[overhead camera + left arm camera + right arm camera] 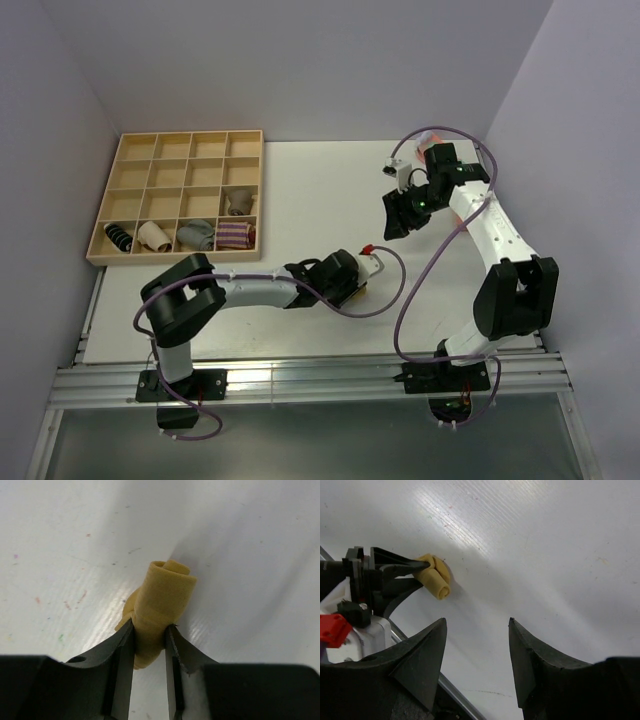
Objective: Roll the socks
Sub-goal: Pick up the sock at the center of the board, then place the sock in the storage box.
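- My left gripper (150, 627) is nearly closed, clamped on the socks (162, 597), with mustard fabric bulging out on both sides of the fingers.
- The socks are a small rolled bundle, and the open spiral of the roll points away from my left wrist camera.
- The bundle's lower side is just above the white counter (320, 190). A loose fold of the same fabric sticks out to its left, beside my left finger (122, 650).
- The bundle sits about midway between the counter's left and right edges and closer to the near edge than the far one. From above, my left gripper hides nearly all of it.
- My right gripper (477, 625) is partly open and holds nothing. It hangs in the air over the far right part of the counter, well apart from the socks.
- My right wrist camera looks down past its fingers and shows the left fingertips pinching the bundle from the side.
- A wooden tray (180, 140) with compartments sits at the far left corner of the counter.
- Its nearest row holds four rolled socks: a black ribbed pair (118, 237), a cream pair (155, 236), a grey pair (197, 235) and a striped pair (236, 236).
- Another grey bundle (237, 203) lies in the compartment just behind the striped pair.
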